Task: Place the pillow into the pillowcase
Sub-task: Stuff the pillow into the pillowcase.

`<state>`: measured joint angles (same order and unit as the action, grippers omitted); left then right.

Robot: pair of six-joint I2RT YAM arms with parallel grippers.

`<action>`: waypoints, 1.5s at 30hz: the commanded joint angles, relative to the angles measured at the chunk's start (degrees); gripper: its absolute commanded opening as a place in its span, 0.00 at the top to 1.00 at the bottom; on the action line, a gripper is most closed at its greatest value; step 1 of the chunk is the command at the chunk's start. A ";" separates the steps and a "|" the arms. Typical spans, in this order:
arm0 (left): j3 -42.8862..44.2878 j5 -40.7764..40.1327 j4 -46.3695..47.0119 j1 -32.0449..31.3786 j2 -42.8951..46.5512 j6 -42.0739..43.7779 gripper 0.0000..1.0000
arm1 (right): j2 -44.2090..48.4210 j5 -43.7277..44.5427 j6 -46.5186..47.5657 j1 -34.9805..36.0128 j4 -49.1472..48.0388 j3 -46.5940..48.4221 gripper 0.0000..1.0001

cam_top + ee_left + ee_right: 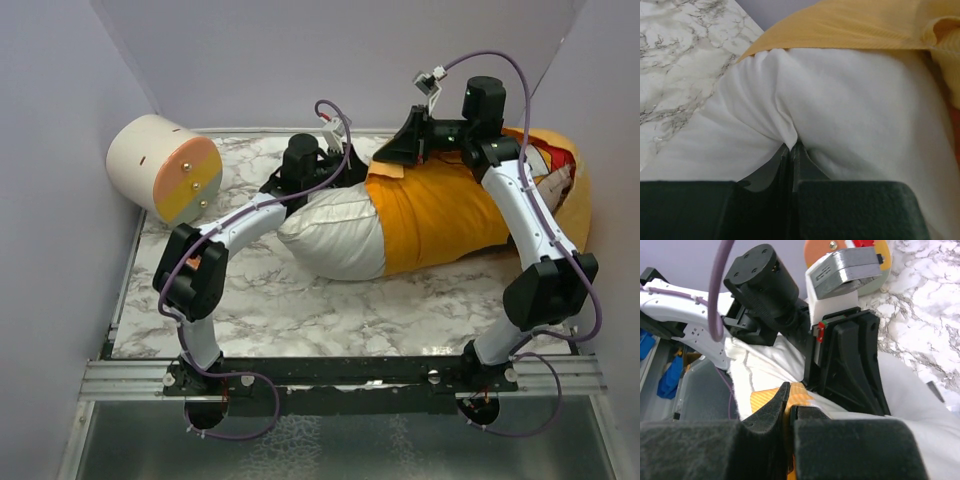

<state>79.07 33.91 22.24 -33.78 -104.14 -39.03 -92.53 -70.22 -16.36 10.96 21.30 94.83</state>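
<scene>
Judging from above, I put the job well past halfway. The pillow (335,238) lies across the middle of the table (260,300), with its right-hand part already swallowed by the pillowcase (440,210). Only the plump left end sticks out bare and white. The mouth of the case sits as a curved orange edge around the pillow's body, and the far end of the case bulges as if filled, though I cannot see how deep the pillow reaches inside.

What is left, as I read it, is to draw that hem over the exposed end and settle the corners.

My left gripper (791,147) has its jaws pressed together on a pinch of the white pillow fabric, which puckers into folds right at the fingertips, with the orange hem just beyond. My right gripper (789,402) is clamped narrow on a fold of orange cloth at the case's opening, on the far side of the pillow and close beside the left wrist. So I have one arm on the pillow and one on the case.

The cream-and-orange cylinder (160,168) rests in the far left corner, well apart from all this.
</scene>
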 commanded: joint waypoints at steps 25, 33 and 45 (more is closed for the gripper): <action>-19.55 1.86 -15.92 16.63 44.44 23.90 0.14 | 0.32 4.02 8.89 -1.64 -10.20 -14.95 0.94; -30.66 -7.40 -21.70 -3.98 55.99 47.42 0.11 | -1.04 3.43 8.30 -1.64 -9.51 -14.23 0.94; -17.99 -33.10 -37.80 -13.29 38.60 61.86 0.13 | 0.45 3.79 11.89 -1.65 -6.99 -15.44 0.94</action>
<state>59.83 9.37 -11.84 -46.81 -62.85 17.91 -91.74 -66.96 -6.96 9.26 11.40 80.20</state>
